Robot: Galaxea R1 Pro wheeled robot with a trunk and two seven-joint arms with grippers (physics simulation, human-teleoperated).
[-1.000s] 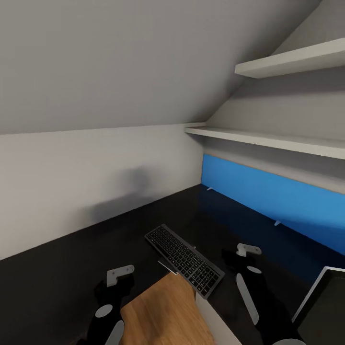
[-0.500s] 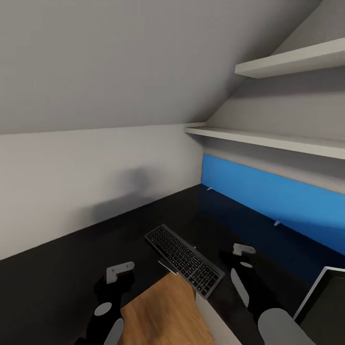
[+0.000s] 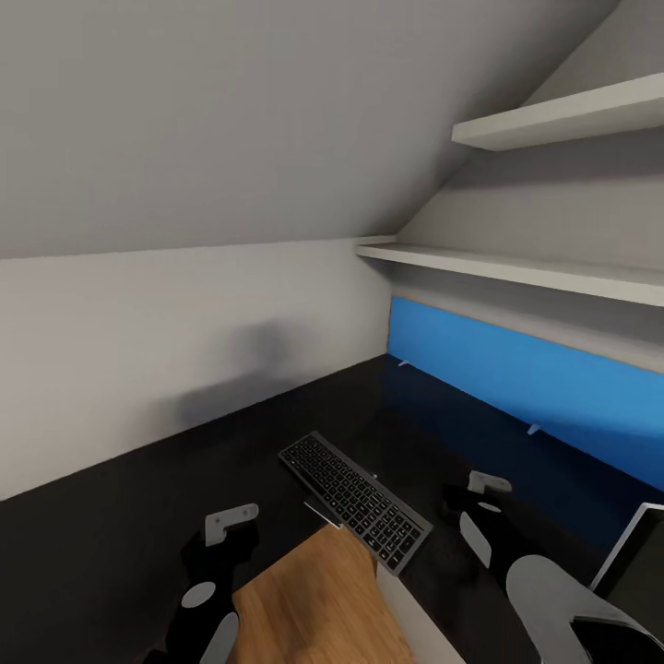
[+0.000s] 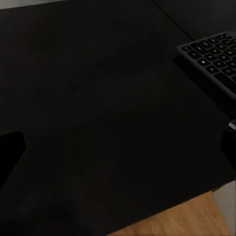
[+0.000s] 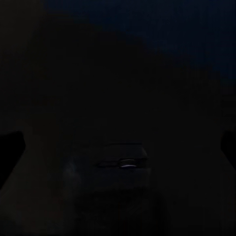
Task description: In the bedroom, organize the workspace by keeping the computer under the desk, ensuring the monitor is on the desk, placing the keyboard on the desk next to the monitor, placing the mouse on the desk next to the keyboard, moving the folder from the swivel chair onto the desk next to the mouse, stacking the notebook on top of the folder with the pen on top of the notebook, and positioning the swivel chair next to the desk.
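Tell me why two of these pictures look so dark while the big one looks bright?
Head view: evenly lit, with a soft blurry shadow on the white wall and faint reflections in the glossy black desk. Left wrist view: mostly that black desk, so it reads dark; the slim black-keyed keyboard stays sharp. Right wrist view: nearly black, one dim glint I cannot identify.

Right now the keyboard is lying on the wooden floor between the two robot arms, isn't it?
Not quite. The keyboard lies between the arms, but on the black desk, not the wooden floor. The head view shows it, one corner poking past the desk's edge.
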